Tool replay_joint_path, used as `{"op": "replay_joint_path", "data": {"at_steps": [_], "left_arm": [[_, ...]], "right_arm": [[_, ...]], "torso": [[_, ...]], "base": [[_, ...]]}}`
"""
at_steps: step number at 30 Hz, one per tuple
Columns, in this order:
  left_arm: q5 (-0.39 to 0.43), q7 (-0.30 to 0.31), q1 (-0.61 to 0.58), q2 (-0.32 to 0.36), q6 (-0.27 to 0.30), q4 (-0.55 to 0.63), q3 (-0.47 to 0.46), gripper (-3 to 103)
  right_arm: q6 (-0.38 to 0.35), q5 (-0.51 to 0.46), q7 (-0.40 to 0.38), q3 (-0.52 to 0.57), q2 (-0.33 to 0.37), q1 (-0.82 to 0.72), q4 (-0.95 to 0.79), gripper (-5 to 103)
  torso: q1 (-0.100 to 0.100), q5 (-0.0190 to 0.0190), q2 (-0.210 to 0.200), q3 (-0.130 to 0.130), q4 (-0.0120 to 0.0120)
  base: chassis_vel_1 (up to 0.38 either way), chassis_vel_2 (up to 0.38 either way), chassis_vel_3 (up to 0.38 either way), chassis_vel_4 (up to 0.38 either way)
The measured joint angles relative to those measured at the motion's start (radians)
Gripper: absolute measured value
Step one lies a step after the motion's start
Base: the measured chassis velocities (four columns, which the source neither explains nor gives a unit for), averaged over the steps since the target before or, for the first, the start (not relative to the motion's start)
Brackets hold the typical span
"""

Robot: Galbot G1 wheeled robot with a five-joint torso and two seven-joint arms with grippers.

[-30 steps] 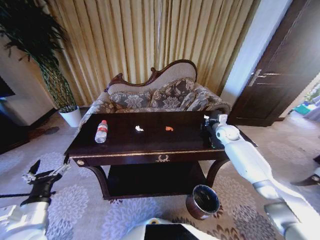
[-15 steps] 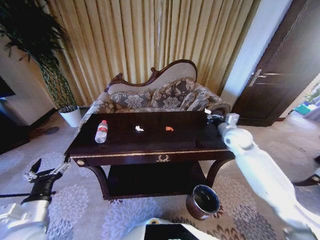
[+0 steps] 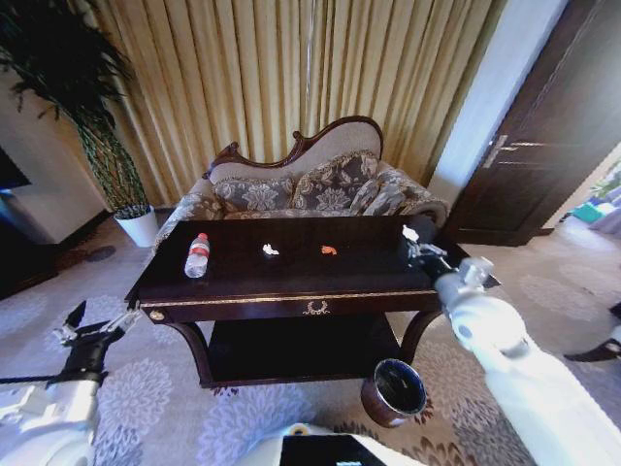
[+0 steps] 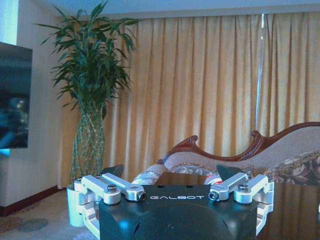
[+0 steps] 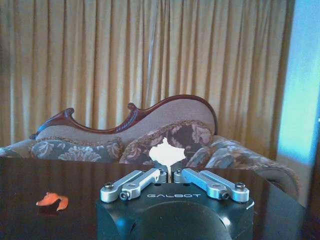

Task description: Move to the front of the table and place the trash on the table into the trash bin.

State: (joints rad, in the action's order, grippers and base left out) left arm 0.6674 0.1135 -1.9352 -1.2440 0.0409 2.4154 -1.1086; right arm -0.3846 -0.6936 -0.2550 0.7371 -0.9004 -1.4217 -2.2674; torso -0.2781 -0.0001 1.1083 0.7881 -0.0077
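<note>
We face the long side of the table [image 3: 243, 291], sofa [image 3: 310, 184] behind it against the curtains [image 3: 291, 78].

On the tabletop: the clear bottle [image 3: 197, 255] with red cap lies near the left end; a white scrap [image 3: 270, 249] and an orange scrap [image 3: 329, 250] sit apart from each other around the middle.

The trash bin [image 3: 394, 391] stands on the carpet in front of the table's right leg.

Right gripper [image 3: 411, 240] hangs over the table's right end. In the right wrist view its fingers [image 5: 155, 176] are pressed together on a white crumpled scrap [image 5: 167, 153] that sticks up between the tips; the orange scrap lies on the wood off to one side.

Left gripper [image 3: 93, 322] sits low, off the table's left front corner, fingers spread with nothing between them. A potted plant [image 3: 97, 146] stands in the left corner.
</note>
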Motion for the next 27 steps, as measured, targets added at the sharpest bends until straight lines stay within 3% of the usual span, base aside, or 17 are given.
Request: {"op": "replay_joint_path", "data": {"at_steps": [9, 27], "left_arm": [[0.007, -0.014, 0.002, 0.023, -0.002, -0.022, 0.008, 100], [0.009, -0.016, 0.002, 0.036, -0.002, -0.028, 0.012, 100]], "right_arm": [[0.002, 0.078, -0.004, 0.039, -0.084, -0.118, -0.080, 2], [0.008, 0.107, -0.006, 0.020, -0.104, -0.124, -0.058, 2]], "torso": [[0.000, 0.0000, 0.000, 0.000, 0.0005], [0.000, 0.0001, 0.000, 0.000, 0.0005]], "base": [[0.000, 0.000, 0.000, 0.000], [0.000, 0.000, 0.000, 0.000]]}}
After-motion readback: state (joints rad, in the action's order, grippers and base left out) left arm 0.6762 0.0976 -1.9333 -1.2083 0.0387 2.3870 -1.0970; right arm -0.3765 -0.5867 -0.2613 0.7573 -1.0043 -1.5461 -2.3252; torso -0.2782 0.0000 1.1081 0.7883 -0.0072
